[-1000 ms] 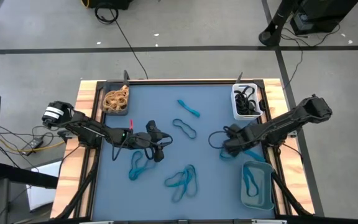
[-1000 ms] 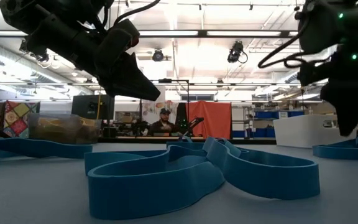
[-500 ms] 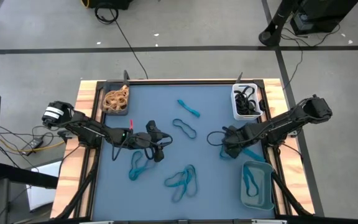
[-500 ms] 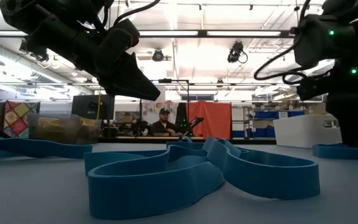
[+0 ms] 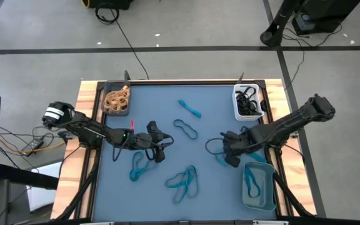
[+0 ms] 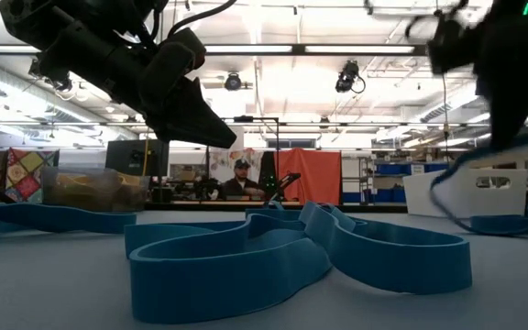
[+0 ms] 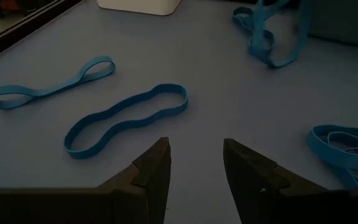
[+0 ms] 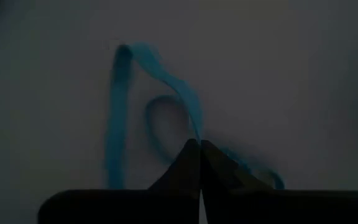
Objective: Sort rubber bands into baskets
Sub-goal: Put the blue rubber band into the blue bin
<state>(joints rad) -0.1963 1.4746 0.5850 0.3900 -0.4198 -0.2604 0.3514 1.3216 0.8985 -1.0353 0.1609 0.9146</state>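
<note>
Several blue rubber bands lie loose on the blue mat, among them one [image 5: 189, 109] at the far middle, one [image 5: 183, 180] near the front and one [image 5: 139, 165] on the left. My right gripper [image 5: 230, 155] is shut on another blue rubber band [image 8: 118, 106], right of centre. My left gripper [image 5: 158, 149] hovers open above the mat left of centre, over a dark blue band [image 7: 126, 118] without touching it. The dark basket [image 5: 116, 100] holds tan bands, the white basket [image 5: 247, 101] black ones, the grey-teal basket [image 5: 258, 186] a blue one. My right gripper pinches one strand of the blue rubber band [image 8: 194, 127] between its two shut fingertips [image 8: 190, 155], coming from above and pointing almost straight down. The band hangs slack below the fingers as an open loop [image 6: 466, 179]. Whether its lower end rests on the mat, I cannot tell.
Raised black rails [image 5: 87, 100] border the mat. Black cables [image 5: 214, 142] loop beside my right arm. In the low view a wide blue band [image 6: 301, 252] lies close to the camera. A person sits far off in the room behind the table [image 6: 242, 179].
My right gripper has shut on the blue band, then risen and shifted toward the table's near edge, turning a little. The band has come up with it and now hangs from the fingertips instead of lying flat.
</note>
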